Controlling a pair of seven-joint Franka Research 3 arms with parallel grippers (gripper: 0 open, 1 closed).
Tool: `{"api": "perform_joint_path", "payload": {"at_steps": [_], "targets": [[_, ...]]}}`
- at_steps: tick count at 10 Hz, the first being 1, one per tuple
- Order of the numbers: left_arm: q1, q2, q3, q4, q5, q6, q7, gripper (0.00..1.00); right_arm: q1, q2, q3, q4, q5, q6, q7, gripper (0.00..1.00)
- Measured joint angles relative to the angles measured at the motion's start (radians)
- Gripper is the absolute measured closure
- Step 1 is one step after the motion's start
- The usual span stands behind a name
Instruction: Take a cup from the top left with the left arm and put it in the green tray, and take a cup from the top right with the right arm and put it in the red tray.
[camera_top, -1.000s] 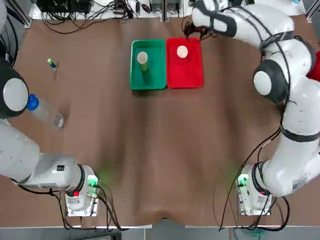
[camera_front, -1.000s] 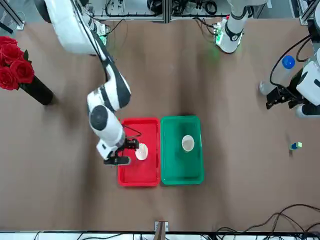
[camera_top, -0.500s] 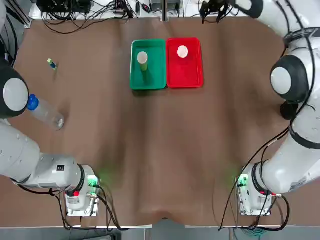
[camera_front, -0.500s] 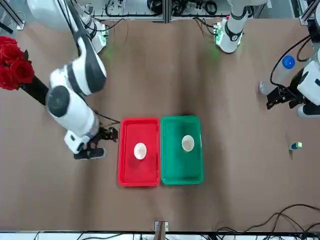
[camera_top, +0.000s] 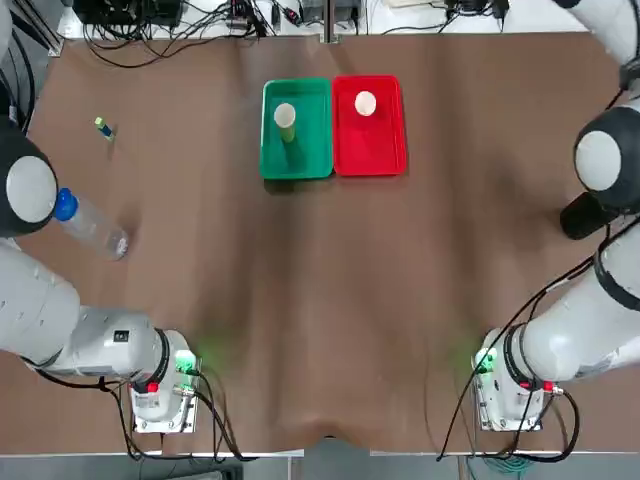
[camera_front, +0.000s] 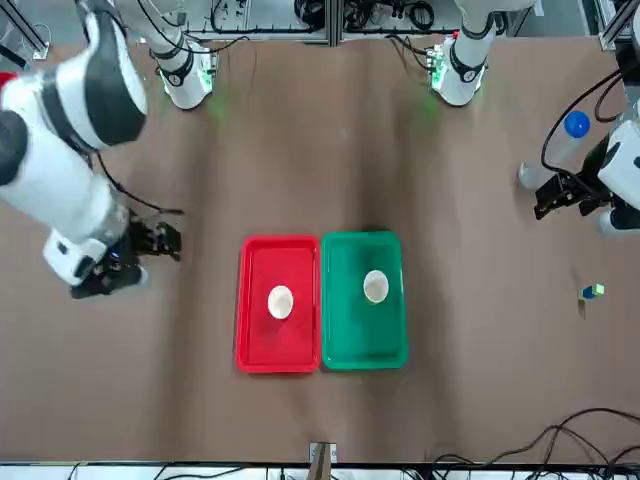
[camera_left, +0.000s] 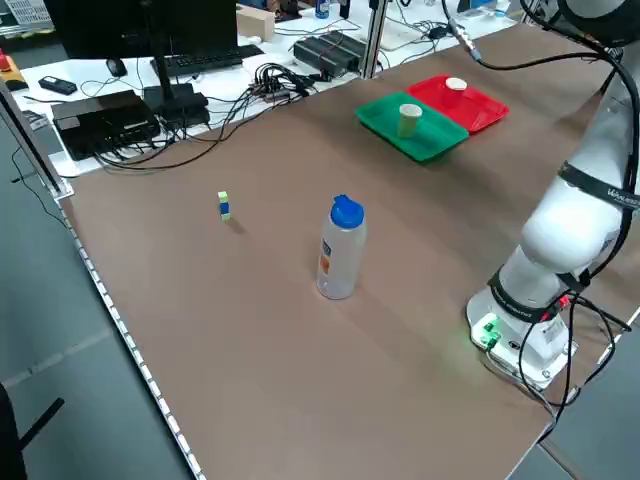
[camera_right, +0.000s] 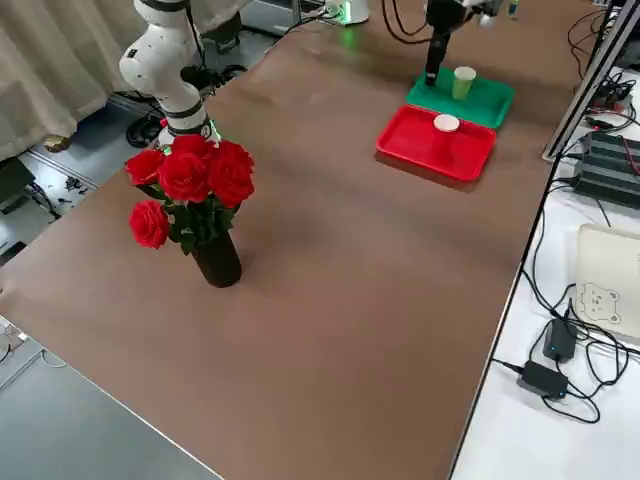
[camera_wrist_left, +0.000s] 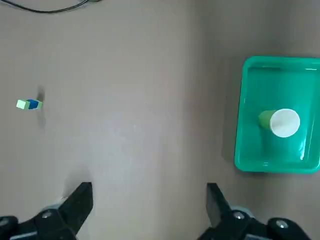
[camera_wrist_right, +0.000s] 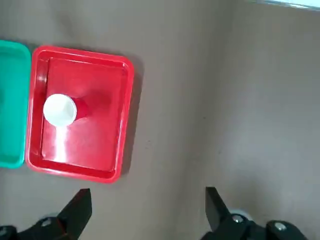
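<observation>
A pale yellow-green cup (camera_top: 285, 118) stands upright in the green tray (camera_top: 310, 155). A red cup (camera_top: 365, 103) stands upright in the red tray (camera_top: 375, 150) beside it. My right gripper (camera_front: 160, 240) hovers open and empty over the bare table, well off the red tray (camera_front: 262, 350) towards the robot's right. Its wrist view shows the red cup (camera_wrist_right: 61, 110) in the red tray (camera_wrist_right: 100, 150), far beyond the open right gripper (camera_wrist_right: 145, 202). My left gripper (camera_front: 548, 200) hangs open and empty at the robot's left, and from the left gripper (camera_wrist_left: 147, 200) the cup (camera_wrist_left: 282, 121) and green tray (camera_wrist_left: 250, 150) lie far off.
A clear bottle with a blue cap (camera_top: 90, 225) stands at the left, close to the left arm. A small green-and-blue block (camera_top: 103, 127) lies at the far left. A dark vase of red roses (camera_right: 195, 200) stands at the right side. Cables run along the far edge.
The right arm has swung away from the red tray towards the robot's right, leaving the red cup standing in the tray. The left arm has not moved.
</observation>
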Motion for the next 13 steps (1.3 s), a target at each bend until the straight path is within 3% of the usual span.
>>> {"api": "perform_joint_path", "payload": {"at_steps": [3, 7, 13], "targets": [[0.026, 0.0, 0.001, 0.002, 0.0, 0.0, -0.001, 0.0, -0.109, -0.066, -0.001, 0.001, 0.0, -0.076, -0.012, 0.0], [0.043, -0.003, -0.002, 0.005, 0.0, 0.0, -0.001, 0.0, -0.212, -0.117, -0.002, 0.002, -0.001, -0.079, -0.02, 0.0], [0.04, -0.003, -0.007, 0.005, 0.0, 0.0, 0.066, 0.0, -0.24, -0.155, -0.002, -0.009, -0.001, -0.091, 0.005, 0.01]]}}
